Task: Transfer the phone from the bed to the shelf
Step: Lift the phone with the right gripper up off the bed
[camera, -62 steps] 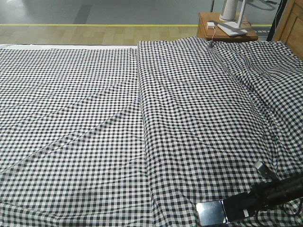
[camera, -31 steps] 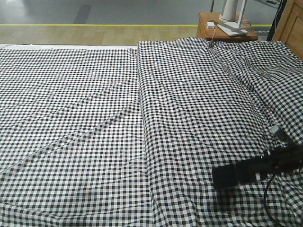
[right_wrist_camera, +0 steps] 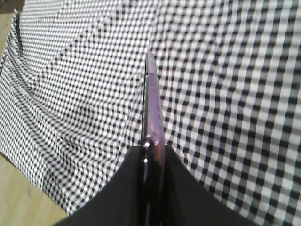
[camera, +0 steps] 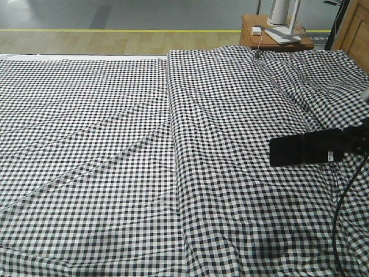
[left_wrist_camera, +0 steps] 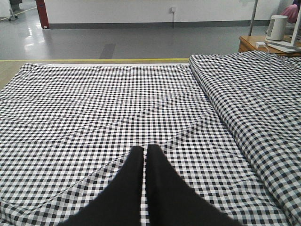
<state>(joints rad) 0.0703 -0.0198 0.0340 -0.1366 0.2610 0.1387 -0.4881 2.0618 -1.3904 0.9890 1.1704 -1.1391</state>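
One phone (camera: 286,151) pinched edge-on in right tool (right_wrist_camera: 153,149) above bed (camera: 115,144); left tool (left_wrist_camera: 144,153) pressed together.

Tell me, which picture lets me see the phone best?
The front-facing view: it shows the phone by its broad black face, held above the bed. The right wrist view shows only its thin pinkish edge, pinched in the right gripper. The left wrist view doesn't show it.

Front camera overlooks the bed (camera: 115,144); wrist cameras apparently skim closer.
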